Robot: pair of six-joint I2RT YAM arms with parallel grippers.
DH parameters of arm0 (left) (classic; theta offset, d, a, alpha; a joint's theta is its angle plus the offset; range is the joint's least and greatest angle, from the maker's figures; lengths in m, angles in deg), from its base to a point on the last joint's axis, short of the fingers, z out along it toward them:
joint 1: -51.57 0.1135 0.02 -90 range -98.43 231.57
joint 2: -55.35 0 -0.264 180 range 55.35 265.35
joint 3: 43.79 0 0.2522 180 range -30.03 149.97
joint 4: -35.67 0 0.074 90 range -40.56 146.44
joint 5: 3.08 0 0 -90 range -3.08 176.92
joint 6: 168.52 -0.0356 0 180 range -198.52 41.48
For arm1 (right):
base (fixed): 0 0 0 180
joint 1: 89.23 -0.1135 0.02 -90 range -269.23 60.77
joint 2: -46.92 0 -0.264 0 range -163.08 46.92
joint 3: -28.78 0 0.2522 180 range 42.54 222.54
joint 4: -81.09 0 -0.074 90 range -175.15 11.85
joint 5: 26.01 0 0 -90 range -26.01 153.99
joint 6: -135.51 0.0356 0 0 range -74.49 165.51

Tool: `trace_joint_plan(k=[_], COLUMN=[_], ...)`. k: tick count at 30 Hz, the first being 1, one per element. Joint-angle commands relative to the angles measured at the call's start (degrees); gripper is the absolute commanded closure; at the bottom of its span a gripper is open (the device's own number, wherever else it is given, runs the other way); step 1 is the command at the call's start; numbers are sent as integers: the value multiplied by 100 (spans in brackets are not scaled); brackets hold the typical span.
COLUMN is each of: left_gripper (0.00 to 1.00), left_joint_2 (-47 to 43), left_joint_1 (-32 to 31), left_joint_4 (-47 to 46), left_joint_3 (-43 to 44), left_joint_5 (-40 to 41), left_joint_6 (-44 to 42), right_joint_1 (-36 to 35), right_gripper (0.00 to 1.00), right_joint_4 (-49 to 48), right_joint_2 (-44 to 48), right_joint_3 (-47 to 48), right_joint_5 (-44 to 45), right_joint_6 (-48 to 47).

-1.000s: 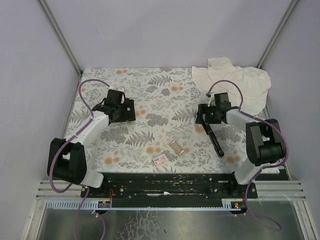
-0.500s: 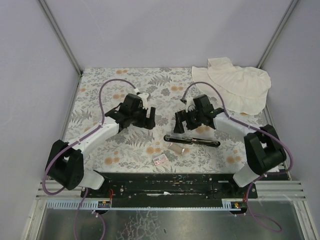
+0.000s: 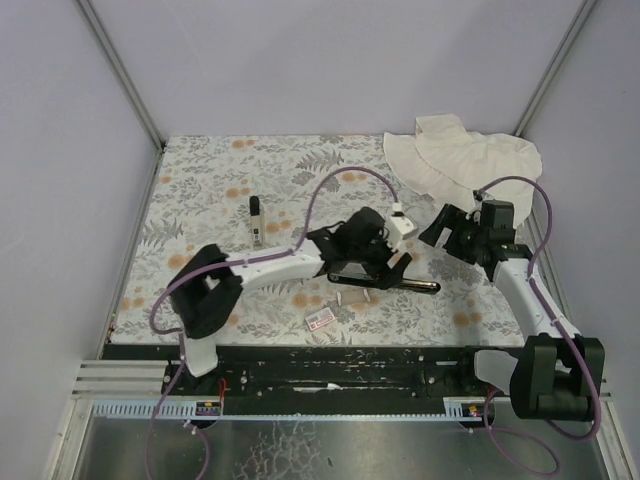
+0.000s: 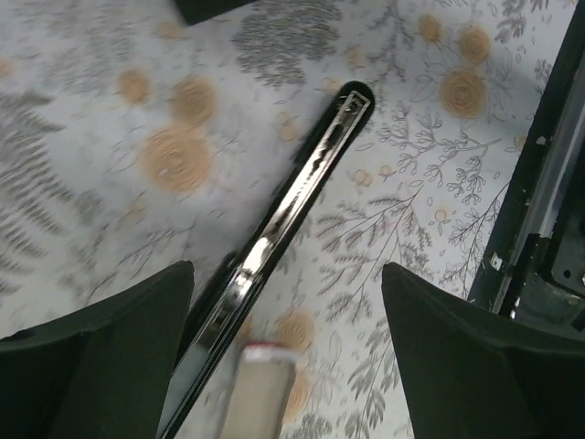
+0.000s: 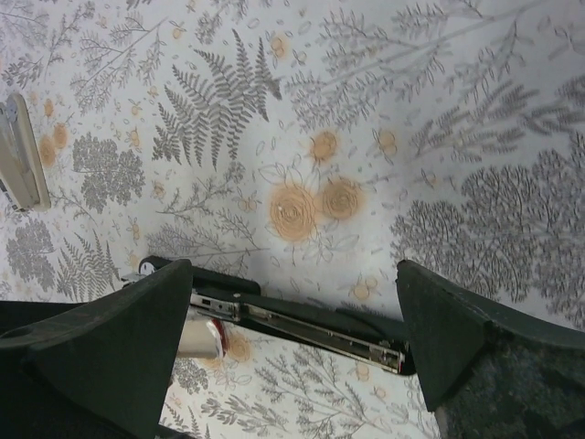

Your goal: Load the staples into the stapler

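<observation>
Floral table (image 3: pixel 200 180) within lilac walls (image 3: pixel 330 60), bearing stapler (image 3: pixel 420 285) and white cloth (image 3: pixel 470 160)

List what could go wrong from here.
1. The open left gripper hangs over the stapler with the box beside it; closing may knock the box away.
2. The right gripper is close by, also open; the two could collide over the stapler.

Your stapler (image 4: pixel 306 174) lies flat and swung open: a long black bar, shiny channel up, running under and between the fingers (image 4: pixel 110 357) of your left gripper (image 4: pixel 288 274). A pale staple-box part (image 4: pixel 260 393) with a pink-red rim lies just beside it there. The labelled part (image 3: pixel 320 318) lies near, on the gripper's base side.
</observation>
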Motion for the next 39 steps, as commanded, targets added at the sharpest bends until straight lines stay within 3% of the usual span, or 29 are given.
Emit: trace_joint_plan(k=[1, 12, 17, 21, 26, 30, 39], left_gripper=[17, 10, 13, 25, 52, 67, 94], left_joint_2=[801, 1733, 1880, 1901, 1809, 1704, 1378], left_joint_1=[-329, -386, -386, -394, -438, -440, -438], left_joint_4=[-325, -370, -388, -382, -579, -879, -1595], left_joint_3=[619, 916, 905, 796, 514, 307, -257], left_joint_5=[-190, 40, 156, 344, 714, 962, 1408], left_joint_6=[-682, -1193, -1280, -1293, -1285, -1180, -756], right_joint_1=[163, 309, 327, 327, 327, 327, 329], right_gripper=[1, 1, 1, 1, 1, 1, 0], right_joint_4=[136, 271, 250, 167, 316, 399, -134], right_joint_2=[507, 951, 895, 891, 944, 974, 420], right_joint_3=[-119, -313, -365, -516, -543, -498, -857], right_joint_5=[240, 248, 171, 142, 272, 268, -1116], right_joint_6=[273, 290, 295, 305, 174, 62, 212])
